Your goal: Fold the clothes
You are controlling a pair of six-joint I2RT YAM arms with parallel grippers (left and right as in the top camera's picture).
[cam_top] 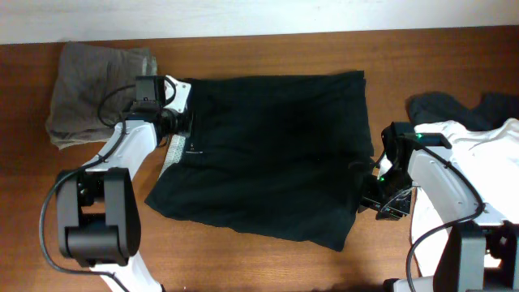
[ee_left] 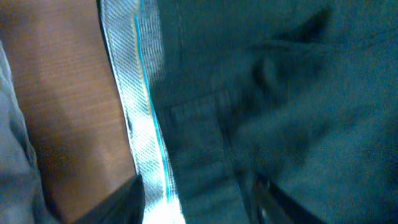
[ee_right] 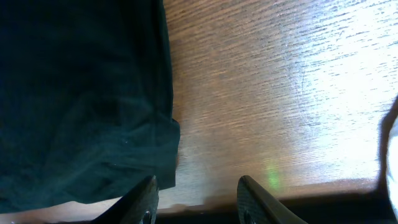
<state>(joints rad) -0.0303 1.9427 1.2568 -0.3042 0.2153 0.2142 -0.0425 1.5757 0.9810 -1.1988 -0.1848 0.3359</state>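
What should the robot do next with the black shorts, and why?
Probably shut the left gripper on the grey waistband: the strip lies between its open jaws at the edge of the black shorts, so a pinch should catch it for folding.

Wooden table [cam_top: 24, 195], black shorts [cam_top: 276, 154], folded garment [cam_top: 85, 89]

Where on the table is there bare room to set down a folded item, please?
Bare table runs along the back edge behind the shorts, and along the front edge before them. Crowded: khaki garment at left, dark clothes at right.
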